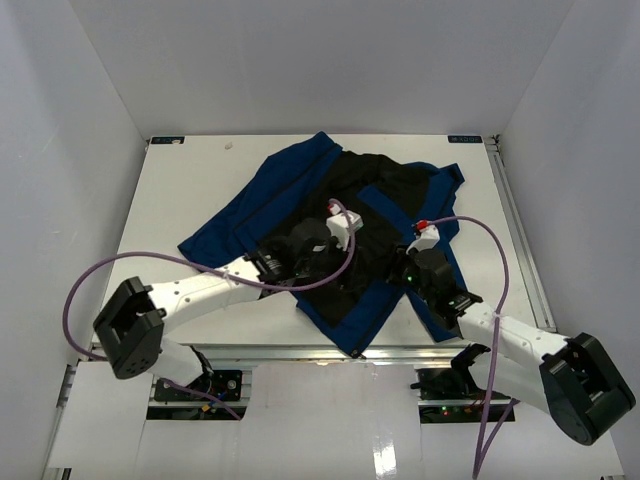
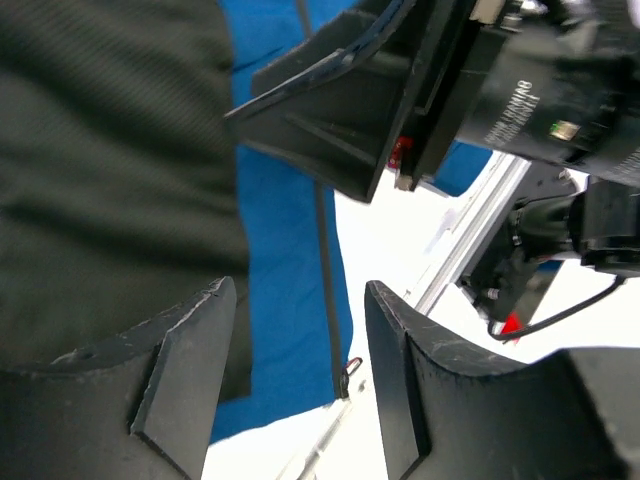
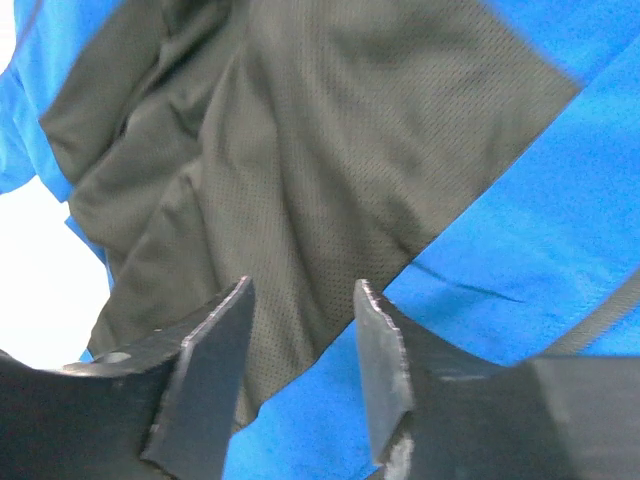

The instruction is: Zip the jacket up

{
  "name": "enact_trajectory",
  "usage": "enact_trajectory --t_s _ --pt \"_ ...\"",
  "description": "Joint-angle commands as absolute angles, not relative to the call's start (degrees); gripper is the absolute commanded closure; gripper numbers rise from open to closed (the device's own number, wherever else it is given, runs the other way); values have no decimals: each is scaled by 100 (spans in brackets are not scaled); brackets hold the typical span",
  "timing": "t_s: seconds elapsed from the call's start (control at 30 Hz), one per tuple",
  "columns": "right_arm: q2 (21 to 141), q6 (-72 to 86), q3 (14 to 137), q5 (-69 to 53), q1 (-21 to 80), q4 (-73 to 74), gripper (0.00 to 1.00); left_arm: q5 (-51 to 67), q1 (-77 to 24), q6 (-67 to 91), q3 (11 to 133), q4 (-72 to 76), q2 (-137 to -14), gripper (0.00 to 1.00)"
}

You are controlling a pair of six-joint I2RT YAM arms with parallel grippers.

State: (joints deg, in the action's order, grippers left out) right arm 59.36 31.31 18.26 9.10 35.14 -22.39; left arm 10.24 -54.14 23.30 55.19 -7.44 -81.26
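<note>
The royal-blue jacket (image 1: 250, 205) lies spread open on the white table, its black lining (image 1: 385, 190) facing up. My left gripper (image 1: 352, 262) is open and empty above the jacket's lower front. In the left wrist view (image 2: 298, 300) a blue front edge (image 2: 285, 300) with a dark zipper track (image 2: 325, 260) runs between the fingers, ending in a small zipper pull (image 2: 348, 372) at the hem. My right gripper (image 1: 402, 258) is open and empty close by. In the right wrist view (image 3: 302, 295) it hovers where black mesh lining (image 3: 300, 150) meets blue fabric (image 3: 540, 230).
The white table (image 1: 180, 190) is walled by white panels at the back and sides. A metal rail (image 1: 300, 352) runs along the table's front edge just below the jacket's hem. My right gripper's fingers (image 2: 330, 110) show close ahead in the left wrist view.
</note>
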Motion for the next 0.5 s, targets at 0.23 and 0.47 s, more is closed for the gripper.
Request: enact_trajectory --t_s 0.23,0.47 --pt "4661 3783 2291 3130 2727 -595 40 -370 -6441 1564 7085 -1815 -10062 35" --pt "4570 3727 2215 2127 1653 -562 34 -1169 -6873 1468 7567 -1898 -10811 29"
